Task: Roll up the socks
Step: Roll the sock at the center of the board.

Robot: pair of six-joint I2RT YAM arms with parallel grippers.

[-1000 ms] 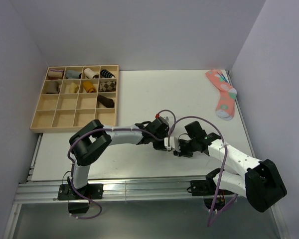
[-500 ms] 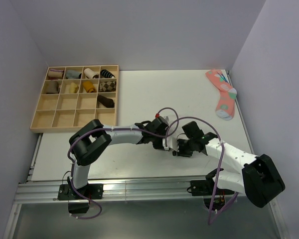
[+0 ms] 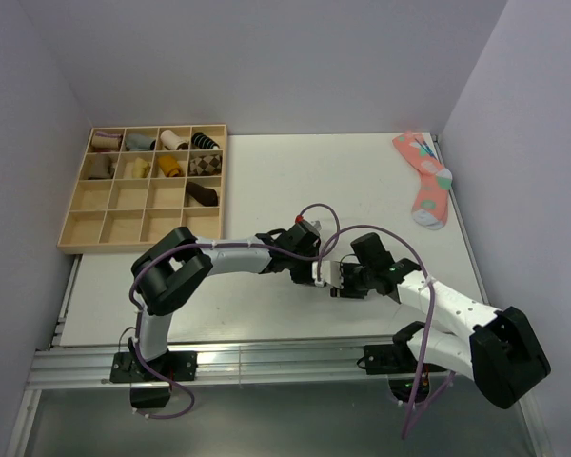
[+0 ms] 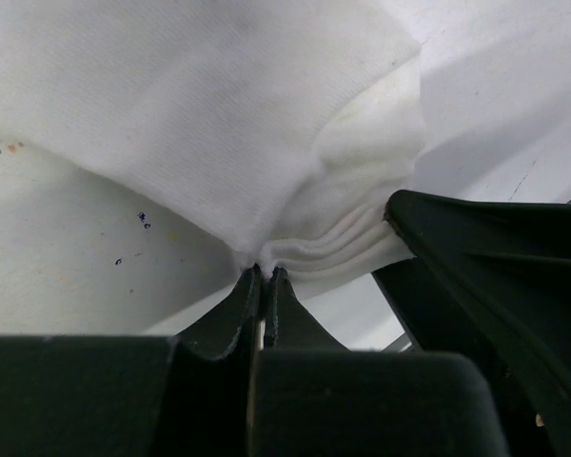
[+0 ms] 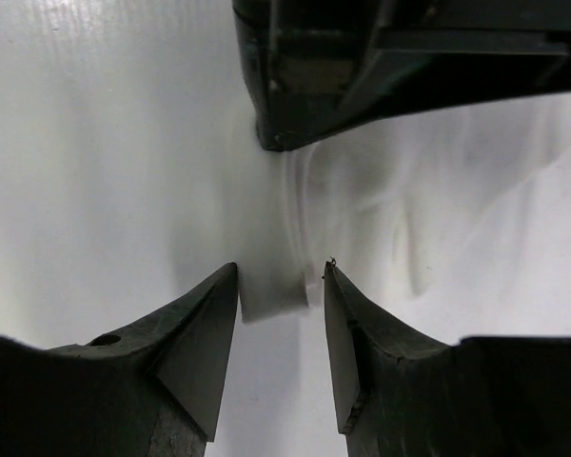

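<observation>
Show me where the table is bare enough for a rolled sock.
Bare: the far middle of the table between the wooden tray and the pink sock, and the near-left strip below the tray. Crowded: near centre, where left gripper and right gripper meet over the white sock.

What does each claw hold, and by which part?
The left claw pinches the white sock at a bunched fold. The right claw is open around a bit of it, not clamping.

Right gripper [image 5: 281, 271]: jaws apart, with a white sock [image 5: 272, 297] fold lying between the tips; contact with either tip cannot be confirmed. Left gripper [image 5: 290, 124], dark, enters from the top edge, its tip just above the fold.
</observation>
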